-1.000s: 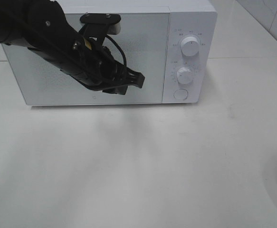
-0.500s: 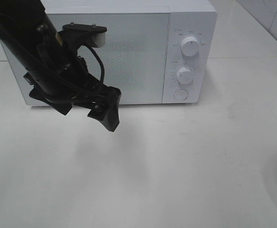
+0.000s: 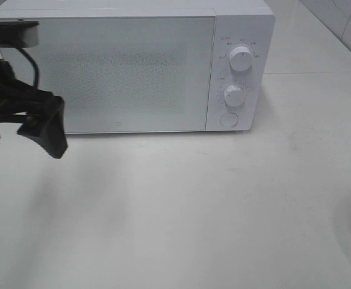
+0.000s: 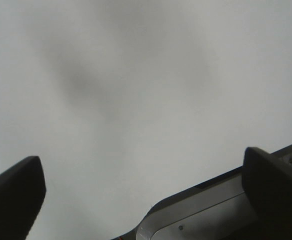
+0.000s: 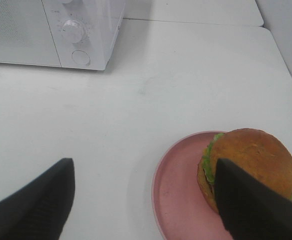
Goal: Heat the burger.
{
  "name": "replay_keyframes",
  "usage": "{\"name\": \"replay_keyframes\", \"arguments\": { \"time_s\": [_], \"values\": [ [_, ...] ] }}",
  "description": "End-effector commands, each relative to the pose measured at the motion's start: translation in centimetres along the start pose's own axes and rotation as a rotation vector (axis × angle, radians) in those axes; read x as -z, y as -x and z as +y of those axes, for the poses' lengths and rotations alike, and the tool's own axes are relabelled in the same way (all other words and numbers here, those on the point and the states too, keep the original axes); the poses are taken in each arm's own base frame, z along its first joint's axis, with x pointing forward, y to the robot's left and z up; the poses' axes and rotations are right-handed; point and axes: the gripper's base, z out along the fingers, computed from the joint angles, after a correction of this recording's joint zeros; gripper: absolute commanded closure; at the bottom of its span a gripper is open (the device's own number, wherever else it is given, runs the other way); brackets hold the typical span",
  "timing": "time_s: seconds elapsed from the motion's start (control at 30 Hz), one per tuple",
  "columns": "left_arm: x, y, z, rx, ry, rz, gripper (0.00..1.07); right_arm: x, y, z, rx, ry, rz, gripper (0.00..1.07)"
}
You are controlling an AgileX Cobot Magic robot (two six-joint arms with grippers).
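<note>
Burger point(image 5: 248, 167) with lettuce sits on the pink plate point(image 5: 178, 205), toward one side of it, and it shows only in the right wrist view. On the left of the high view the left gripper point(image 3: 24, 129) hangs over the white table point(image 3: 193, 205), in front of the left end of the microwave point(image 3: 127, 66); its jaws are wide apart and empty. The microwave door is closed, and two knobs point(image 3: 241, 59) are on its right panel. The right gripper point(image 5: 140, 200) has its jaws apart too, holding nothing, above the plate edge.
</note>
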Motion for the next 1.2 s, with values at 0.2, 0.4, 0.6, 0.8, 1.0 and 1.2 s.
{"name": "replay_keyframes", "arguments": {
  "time_s": [0.2,0.4,0.6,0.8,1.0,1.2],
  "values": [
    [2.4,-4.4,4.4,0.166,0.043,-0.029,0.07,0.3,-0.2,0.0,-0.006,-0.002,-0.034,0.32],
    [4.1,-8.6,6.1,0.265,0.073,-0.082,0.07,0.3,-0.2,0.0,-0.006,-0.002,-0.034,0.32],
    [5.0,-12.8,6.4,0.319,0.112,-0.156,0.07,0.3,-0.2,0.0,-0.006,-0.002,-0.034,0.32],
    [4.6,-17.1,5.7,0.311,0.148,-0.22,0.07,0.3,-0.2,0.0,-0.006,-0.002,-0.034,0.32],
    [4.0,-19.6,5.2,0.297,0.168,-0.301,0.07,0.3,-0.2,0.0,-0.006,-0.002,-0.034,0.32],
    [5.5,-21.7,4.3,0.268,0.192,-0.471,0.07,0.3,-0.2,0.0,-0.005,-0.002,-0.034,0.32]
  ]
}}
